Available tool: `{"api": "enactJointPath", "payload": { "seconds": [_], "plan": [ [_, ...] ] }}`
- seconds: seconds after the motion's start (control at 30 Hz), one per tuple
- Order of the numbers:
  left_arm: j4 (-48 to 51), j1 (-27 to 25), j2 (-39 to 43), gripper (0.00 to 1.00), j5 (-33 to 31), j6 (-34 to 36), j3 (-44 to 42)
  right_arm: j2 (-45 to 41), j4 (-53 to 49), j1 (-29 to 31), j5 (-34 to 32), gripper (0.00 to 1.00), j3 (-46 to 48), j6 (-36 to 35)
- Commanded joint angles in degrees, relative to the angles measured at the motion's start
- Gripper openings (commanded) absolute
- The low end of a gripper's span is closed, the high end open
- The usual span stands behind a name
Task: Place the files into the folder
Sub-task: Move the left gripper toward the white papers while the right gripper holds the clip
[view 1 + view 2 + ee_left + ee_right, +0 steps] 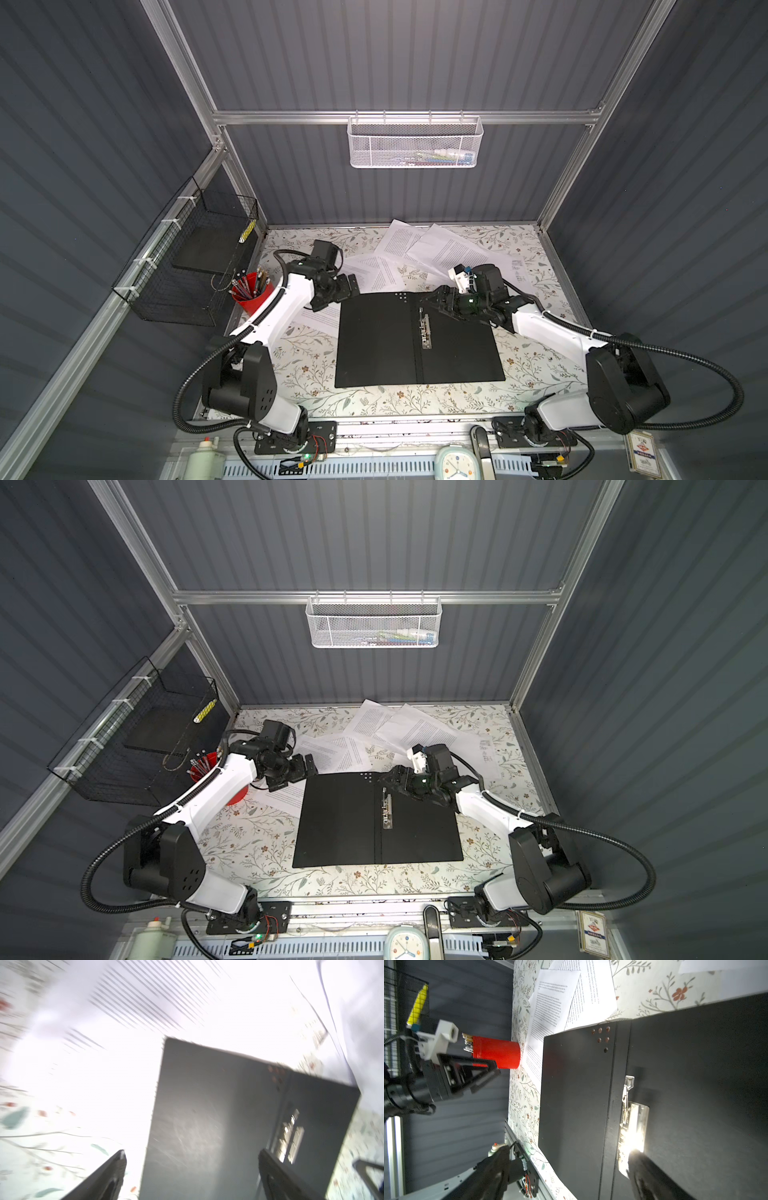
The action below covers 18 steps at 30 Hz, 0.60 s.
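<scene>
folder point(374, 345) lies open and flat mid-surface point(307, 365), black inside up, clip point(424, 330) along the spine, nothing in it yet

files point(440, 249) are all outside it: most fanned out past the folder's far edge, plus one stray sheet point(318, 318) beside the folder's left edge, maybe tucked under it, can't tell

my left claw point(352, 286) is spread wide and empty, at the folder's far-left corner. my right claw point(432, 300) is also spread and empty, over the folder's far edge by the spine, just beyond the clip's far end

relation that matters: the nearest pair of sheets point(376, 270) sits just past the folder's far-left corner, straight ahead of the left claw, so the left arm is nearer. the bigger sheets past the folder's far-right corner lie beyond my right wrist, and I'd have to swing farther out for those

the near sheets' long axes are skewed to the folder's spine, so my guess is they need a drag toward the folder plus a twist to square up

thin paper flat on the surface looks hard to pinch; it could crumple or pull its neighbour along
</scene>
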State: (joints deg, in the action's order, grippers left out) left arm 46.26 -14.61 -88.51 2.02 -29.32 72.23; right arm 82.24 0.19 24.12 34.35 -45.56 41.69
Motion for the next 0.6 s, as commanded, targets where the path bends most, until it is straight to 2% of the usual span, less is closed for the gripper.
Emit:
{"api": "enactJointPath", "payload": {
  "seconds": [0.0,0.17,0.27,0.4,0.57],
  "plan": [
    [0.53,3.14,-6.04,1.00,-4.36,4.36,4.38,2.15,1.96,-0.32,2.04,0.96,1.84,0.33],
    [-0.46,6.84,-19.36,1.00,-6.76,9.24,17.26,4.03,4.27,-0.23,4.09,0.99,2.05,-0.03],
    [0.14,10.10,-27.62,0.98,-4.80,12.39,23.35,4.07,5.21,-0.24,5.96,0.99,2.32,-0.20],
    [-2.65,12.90,-34.18,0.94,1.58,19.22,27.22,3.00,6.90,-0.22,8.14,0.99,3.90,-0.03],
    [-5.35,14.80,-37.95,0.93,3.22,25.33,29.02,2.53,7.55,-0.24,10.18,0.99,6.02,0.00]
  ]
}}
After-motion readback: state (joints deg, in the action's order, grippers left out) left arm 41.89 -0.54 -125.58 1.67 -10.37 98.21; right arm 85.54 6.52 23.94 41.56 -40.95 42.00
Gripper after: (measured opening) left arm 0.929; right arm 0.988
